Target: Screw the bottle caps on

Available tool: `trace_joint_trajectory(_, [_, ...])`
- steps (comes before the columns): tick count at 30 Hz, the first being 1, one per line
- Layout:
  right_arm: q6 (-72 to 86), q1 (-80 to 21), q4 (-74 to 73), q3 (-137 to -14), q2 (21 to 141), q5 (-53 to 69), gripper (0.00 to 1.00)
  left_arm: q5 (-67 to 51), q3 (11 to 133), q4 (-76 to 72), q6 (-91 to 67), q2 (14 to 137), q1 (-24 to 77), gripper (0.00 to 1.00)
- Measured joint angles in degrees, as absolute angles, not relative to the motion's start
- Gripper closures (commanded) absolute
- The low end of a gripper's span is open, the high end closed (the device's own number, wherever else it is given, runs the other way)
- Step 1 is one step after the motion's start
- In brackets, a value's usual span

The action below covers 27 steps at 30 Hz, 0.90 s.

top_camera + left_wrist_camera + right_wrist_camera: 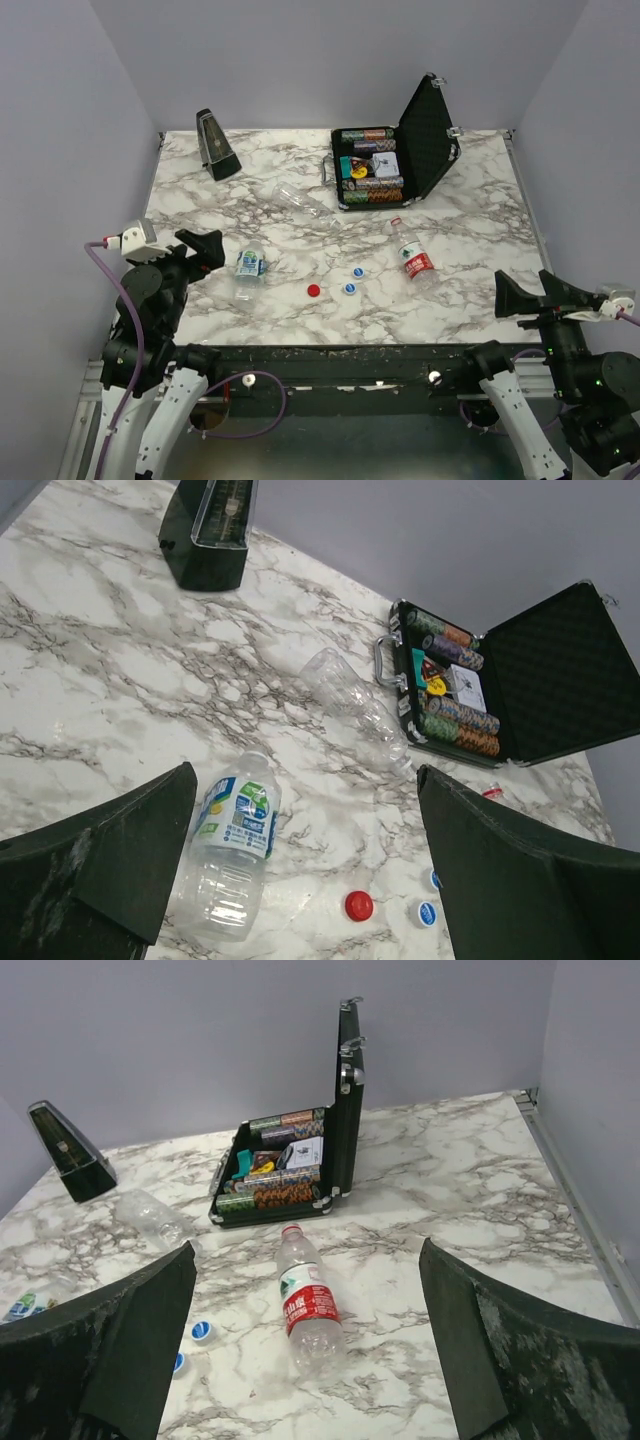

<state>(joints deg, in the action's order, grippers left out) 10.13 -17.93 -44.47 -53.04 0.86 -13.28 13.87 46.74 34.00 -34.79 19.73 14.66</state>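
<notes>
Three caps lie loose on the marble table near its front middle: a red cap (313,290) and two white caps with blue tops (357,273) (350,288). Three clear bottles lie on their sides: one with a blue-green label (249,264), one with a red label (412,258), and one without a label (298,203). My left gripper (203,248) is open and empty, raised left of the blue-green bottle (235,855); its view shows the red cap (359,906). My right gripper (520,295) is open and empty, raised at the front right, facing the red-label bottle (310,1300).
An open black case (390,165) full of striped poker chips stands at the back right. A black metronome (216,145) stands at the back left. Grey walls close in the table on three sides.
</notes>
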Motion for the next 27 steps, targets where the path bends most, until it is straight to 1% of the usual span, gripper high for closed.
trace_joint_trajectory(7, [9.2,-17.9,-44.8,-53.3,0.9,-11.8,0.00,13.5,45.1,32.8,-35.3,21.0,14.7,0.01])
trace_joint_trajectory(12, [8.1,-17.9,-44.5,-53.5,1.3,-5.1,0.00,13.3,44.1,32.2,-35.4,23.8,14.7,0.01])
trace_joint_trajectory(15, [8.6,-17.9,-43.8,-54.0,2.6,-2.2,0.00,12.7,44.1,32.0,-35.4,27.5,14.7,0.01])
trace_joint_trajectory(20, [10.1,-17.9,-43.4,-55.9,7.8,-0.7,0.00,11.0,44.8,32.6,-35.2,36.4,14.7,0.01])
trace_joint_trajectory(27, [12.1,-18.0,-43.4,-56.2,13.7,1.4,0.00,9.5,50.3,37.1,-32.4,50.4,14.7,0.01])
